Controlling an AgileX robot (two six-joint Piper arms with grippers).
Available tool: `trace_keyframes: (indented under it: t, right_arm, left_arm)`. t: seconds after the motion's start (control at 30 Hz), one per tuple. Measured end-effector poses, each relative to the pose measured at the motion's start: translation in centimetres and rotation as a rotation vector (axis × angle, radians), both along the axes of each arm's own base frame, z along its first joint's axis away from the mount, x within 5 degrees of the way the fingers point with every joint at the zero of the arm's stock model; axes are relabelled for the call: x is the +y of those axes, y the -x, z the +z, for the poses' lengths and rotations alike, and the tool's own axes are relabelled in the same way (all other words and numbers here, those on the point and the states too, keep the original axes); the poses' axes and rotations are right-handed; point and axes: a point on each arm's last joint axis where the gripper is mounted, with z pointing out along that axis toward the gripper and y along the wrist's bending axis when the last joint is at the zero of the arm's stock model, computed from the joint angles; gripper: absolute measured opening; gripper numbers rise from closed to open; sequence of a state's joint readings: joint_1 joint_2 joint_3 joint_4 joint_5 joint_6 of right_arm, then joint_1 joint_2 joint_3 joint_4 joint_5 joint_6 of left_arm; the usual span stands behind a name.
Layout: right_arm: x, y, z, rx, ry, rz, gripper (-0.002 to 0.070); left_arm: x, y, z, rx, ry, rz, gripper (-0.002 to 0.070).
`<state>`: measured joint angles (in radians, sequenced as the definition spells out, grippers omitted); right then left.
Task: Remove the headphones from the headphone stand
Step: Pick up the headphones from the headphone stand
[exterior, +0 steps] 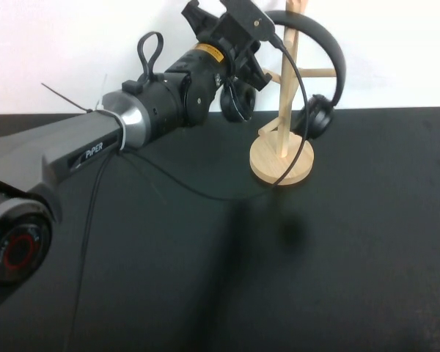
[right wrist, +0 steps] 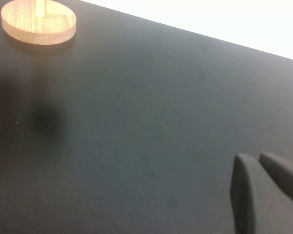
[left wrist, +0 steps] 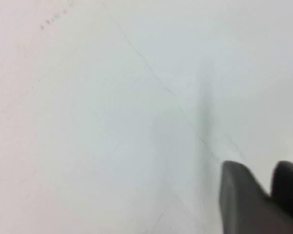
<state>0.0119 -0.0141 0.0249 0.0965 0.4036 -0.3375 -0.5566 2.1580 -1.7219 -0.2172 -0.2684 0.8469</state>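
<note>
The headphones (exterior: 319, 70) look light and springy; my left tool (exterior: 238, 37), slightly open, nears their band; my right tool (right wrist: 263, 195) rests shut above the bench (right wrist: 136, 122).

The left arm (exterior: 143, 114) is matte black with a silver ring at one joint, white "PiPER" lettering on a grey link, a yellow label near the wrist, and a red-ringed round cap at its base. Thin black cables loop along it. Both grippers' fingers (left wrist: 244, 202) (right wrist: 256, 190) are plain dark grey.

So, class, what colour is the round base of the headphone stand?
Light natural wood; the headphone stand base shows best in the high view.
</note>
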Motion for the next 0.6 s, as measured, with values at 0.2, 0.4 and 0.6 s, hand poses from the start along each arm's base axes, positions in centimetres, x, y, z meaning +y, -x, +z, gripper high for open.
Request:
trace_keyframes:
  t: [0.2, 0.4, 0.6]
  right_arm:
    - [0.0, 0.0, 0.0, 0.000, 0.000, 0.000, -0.0008]
    - [0.0, 0.0, 0.0, 0.000, 0.000, 0.000, -0.0008]
    - [0.0, 0.0, 0.0, 0.000, 0.000, 0.000, -0.0008]
  left_arm:
    - [0.0, 0.7, 1.0, 0.056, -0.027, -0.025, 0.0063]
    - [0.4, 2.9, 3.6, 0.190, -0.094, -0.081, 0.0062]
    - [1.5, 7.1, 8.8, 0.367, -0.043, -0.123, 0.0062]
